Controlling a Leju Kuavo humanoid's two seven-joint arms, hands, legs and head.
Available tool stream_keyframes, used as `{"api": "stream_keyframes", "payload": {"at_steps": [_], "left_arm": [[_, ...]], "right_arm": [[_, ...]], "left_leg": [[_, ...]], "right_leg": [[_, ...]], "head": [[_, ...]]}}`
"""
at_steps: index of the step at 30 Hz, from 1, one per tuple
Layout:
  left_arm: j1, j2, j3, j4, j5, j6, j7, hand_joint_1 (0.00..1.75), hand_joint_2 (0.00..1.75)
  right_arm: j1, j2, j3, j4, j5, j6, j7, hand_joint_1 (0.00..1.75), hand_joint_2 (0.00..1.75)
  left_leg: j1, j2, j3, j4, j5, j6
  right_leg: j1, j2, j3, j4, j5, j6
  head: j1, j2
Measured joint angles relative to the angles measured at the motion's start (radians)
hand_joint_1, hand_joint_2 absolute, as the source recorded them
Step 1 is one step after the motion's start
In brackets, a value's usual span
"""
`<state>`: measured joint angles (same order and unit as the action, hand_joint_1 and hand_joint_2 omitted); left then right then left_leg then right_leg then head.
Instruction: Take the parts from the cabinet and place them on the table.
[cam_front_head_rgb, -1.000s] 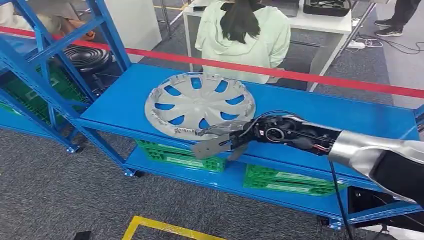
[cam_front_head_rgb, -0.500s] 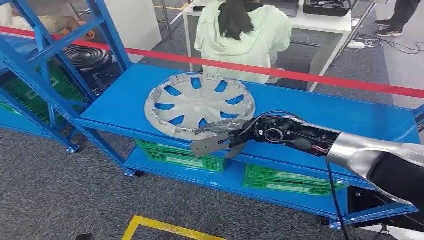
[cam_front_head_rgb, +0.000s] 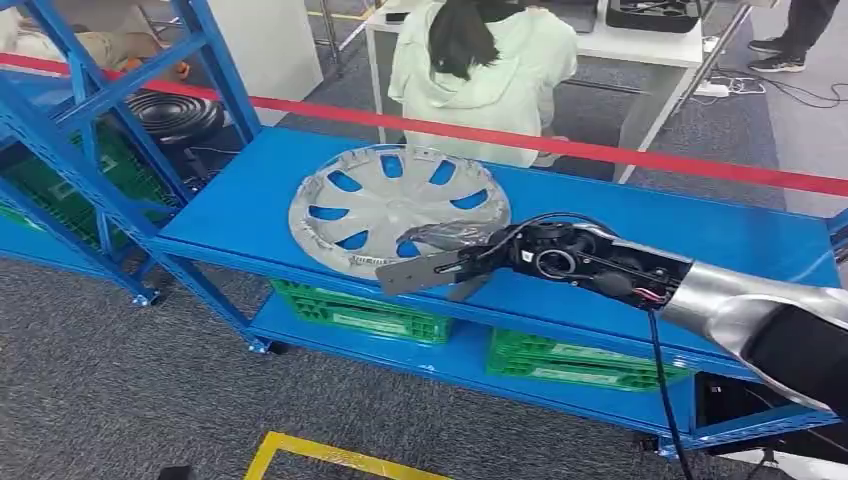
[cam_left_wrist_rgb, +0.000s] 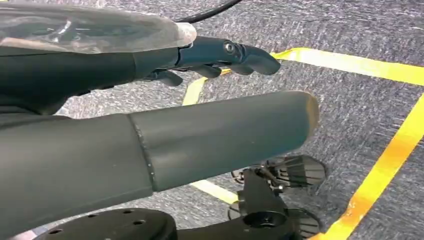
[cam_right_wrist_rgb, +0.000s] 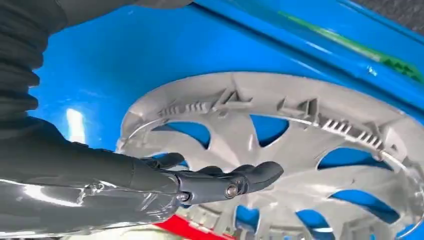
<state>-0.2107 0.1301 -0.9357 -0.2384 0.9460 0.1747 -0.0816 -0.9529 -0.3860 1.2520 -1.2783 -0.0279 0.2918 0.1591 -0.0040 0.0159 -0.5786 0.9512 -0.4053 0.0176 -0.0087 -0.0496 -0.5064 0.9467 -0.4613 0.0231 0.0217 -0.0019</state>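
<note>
blue table (cam_front_head_rgb: 650, 220) bears hubcap (cam_front_head_rgb: 385, 205); right hand (cam_front_head_rgb: 440, 265) open beside.

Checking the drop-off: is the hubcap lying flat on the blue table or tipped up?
Flat. The hubcap lies inner side up on the blue table, clips showing around its rim.

Brightness: the scene is evenly and brightly lit from overhead.
Glare: white highlights are seen on the blue shelf (cam_right_wrist_rgb: 75, 125) and on the glossy cover of the right hand (cam_right_wrist_rgb: 150, 185).
Shadows: only soft, faint ones are cast.
Focus: the left hand (cam_left_wrist_rgb: 150, 145) is rendered close and slightly soft.
</note>
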Motion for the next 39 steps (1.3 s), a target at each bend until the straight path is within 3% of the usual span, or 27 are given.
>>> {"api": "stream_keyframes", "payload": {"at_steps": [7, 24, 33, 39], "left_arm": [[-0.008, -0.002, -0.014, 0.0, -0.008, -0.007, 0.011, 0.0, 0.0], [-0.027, -0.006, -0.02, 0.0, -0.002, -0.008, 0.022, 0.0, 0.0], [-0.035, -0.014, -0.02, 0.0, 0.034, 0.004, 0.02, 0.0, 0.0], [-0.029, -0.014, -0.02, 0.0, 0.05, 0.005, 0.006, 0.0, 0.0]], "right_arm": [[0.001, -0.005, -0.024, 0.01, 0.082, -0.021, -0.016, 0.0, 1.75], [0.011, 0.006, -0.037, 0.095, 0.081, -0.01, -0.082, 0.0, 1.75], [0.011, 0.125, -0.035, 0.327, 0.082, -0.035, -0.308, 0.0, 1.75], [0.01, 0.22, -0.037, 0.475, 0.082, -0.049, -0.364, 0.0, 1.75]], "left_leg": [[0.0, 0.0, 0.0, 0.0, 0.0, 0.0], [0.0, 0.0, 0.0, 0.0, 0.0, 0.0], [0.0, -0.001, 0.0, -0.001, 0.0, 0.0], [0.0, -0.001, 0.0, -0.001, 0.0, 0.0]], "right_leg": [[0.0, 0.0, 0.0, 0.0, 0.0, 0.0], [0.0, 0.0, 0.001, 0.0, 0.0, 0.0], [0.0, -0.001, 0.001, 0.0, 0.0, 0.0], [0.0, -0.001, 0.001, 0.0, 0.0, 0.0]], "head": [[0.0, 0.0], [0.0, 0.0], [0.0, 0.0], [0.0, 0.0]]}}
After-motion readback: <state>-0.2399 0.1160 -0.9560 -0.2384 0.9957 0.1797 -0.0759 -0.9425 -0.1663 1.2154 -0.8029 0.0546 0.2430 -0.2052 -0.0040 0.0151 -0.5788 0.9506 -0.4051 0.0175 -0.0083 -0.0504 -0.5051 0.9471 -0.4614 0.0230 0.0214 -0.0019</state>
